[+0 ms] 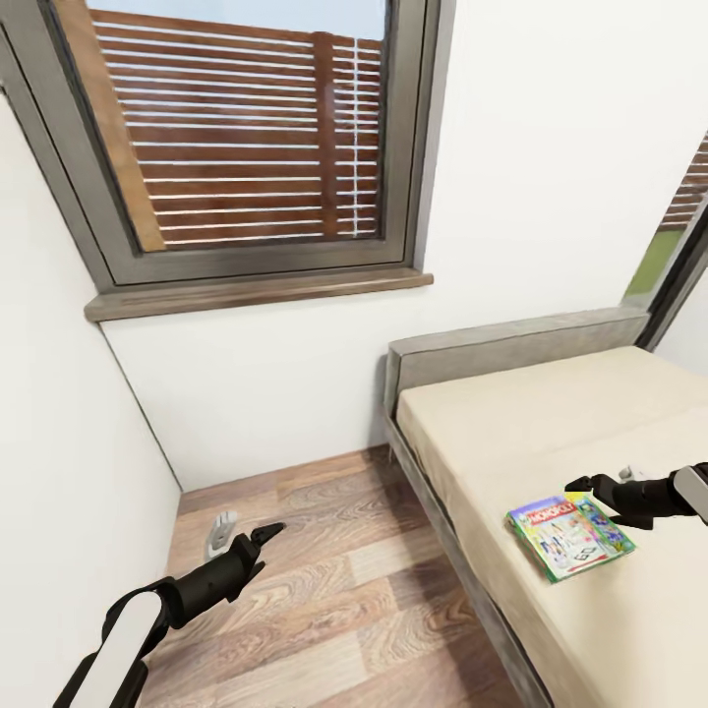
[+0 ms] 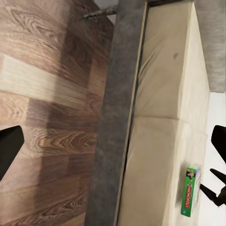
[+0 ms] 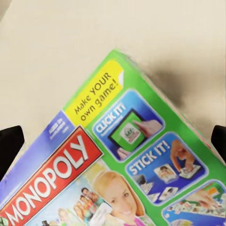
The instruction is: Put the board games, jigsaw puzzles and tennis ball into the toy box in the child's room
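A board game with a green edge and a colourful "Monopoly" face lies flat on the beige bed, near its side edge. My right gripper hovers just above the box's far corner, open, nothing between its fingers. In the right wrist view the box is very close, with the dark fingertips wide apart at the sides. My left gripper hangs open over the wood floor, left of the bed. The left wrist view shows the box on the mattress with the right gripper beside it.
The bed's grey headboard stands against the white wall to the right of a large window with a wooden sill. A small grey-white piece by my left gripper is part of my arm. A wood-plank floor strip runs between wall and bed.
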{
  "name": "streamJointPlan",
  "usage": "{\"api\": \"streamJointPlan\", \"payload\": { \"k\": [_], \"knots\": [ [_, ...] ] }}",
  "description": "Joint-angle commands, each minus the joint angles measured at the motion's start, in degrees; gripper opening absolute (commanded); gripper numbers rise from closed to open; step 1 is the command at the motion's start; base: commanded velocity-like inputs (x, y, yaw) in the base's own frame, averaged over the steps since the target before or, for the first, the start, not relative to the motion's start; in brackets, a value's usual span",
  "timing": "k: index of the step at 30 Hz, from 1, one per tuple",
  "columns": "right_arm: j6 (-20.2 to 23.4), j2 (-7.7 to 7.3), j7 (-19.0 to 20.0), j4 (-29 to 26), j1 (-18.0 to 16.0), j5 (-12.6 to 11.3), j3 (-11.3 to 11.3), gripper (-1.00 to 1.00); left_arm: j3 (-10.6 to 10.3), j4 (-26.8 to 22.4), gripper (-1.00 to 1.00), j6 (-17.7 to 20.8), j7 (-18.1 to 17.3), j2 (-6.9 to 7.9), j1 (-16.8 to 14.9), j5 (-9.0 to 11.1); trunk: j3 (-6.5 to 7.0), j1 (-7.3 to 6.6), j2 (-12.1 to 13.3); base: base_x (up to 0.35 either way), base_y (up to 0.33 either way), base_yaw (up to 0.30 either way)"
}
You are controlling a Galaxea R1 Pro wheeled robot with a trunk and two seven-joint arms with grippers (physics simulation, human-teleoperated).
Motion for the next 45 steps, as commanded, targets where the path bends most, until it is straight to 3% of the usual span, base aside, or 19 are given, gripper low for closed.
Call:
{"api": "streamJointPlan", "payload": {
  "k": [1, 45],
  "knots": [
    [0.1, -0.07, 0.6, 0.0, 0.0, 0.3, 0.3, 1.00, 0.0, 0.0, 1.00, 0.3, 0.5, -0.01, 0.0, 0.6, -0.05, -0.01, 0.0, 0.000, 0.000, 0.183],
    [0.1, -0.07, 0.5, 0.0, 0.0, 0.3, 0.3, 1.00, 0.0, 0.0, 1.00, -2.7, 0.5, -0.01, 0.0, 0.5, -0.05, -0.01, 0.0, -0.043, -0.046, 0.023]
  ]
}}
